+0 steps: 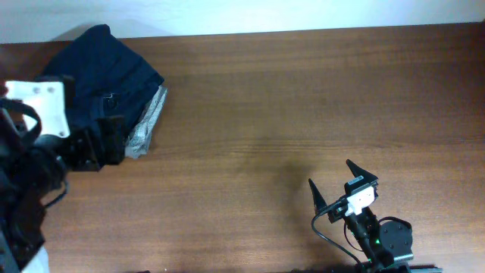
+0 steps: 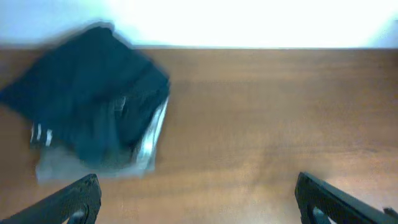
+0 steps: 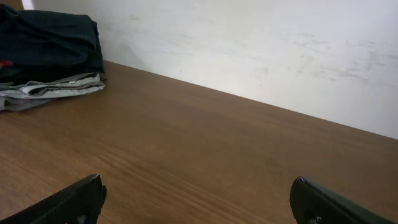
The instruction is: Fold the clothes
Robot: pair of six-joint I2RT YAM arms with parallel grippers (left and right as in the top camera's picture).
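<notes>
The clothes, a dark navy-blue garment (image 1: 106,68), lie bunched in a compact heap at the table's far left corner, on top of a grey garment. The left wrist view shows the navy garment (image 2: 93,87) blurred, ahead and to the left. In the right wrist view the navy garment (image 3: 50,40) is far off at the upper left. My left gripper (image 1: 102,144) hovers high above the table, open, with bare wood between its fingers (image 2: 81,199). My right gripper (image 1: 330,173) stands open near the front right, and nothing is between its fingers (image 3: 323,202).
A folded grey garment (image 1: 148,121) sticks out from under the navy heap on its right side; it also appears as the grey garment (image 3: 56,90) in the right wrist view. A white wall (image 3: 249,43) runs along the table's far edge.
</notes>
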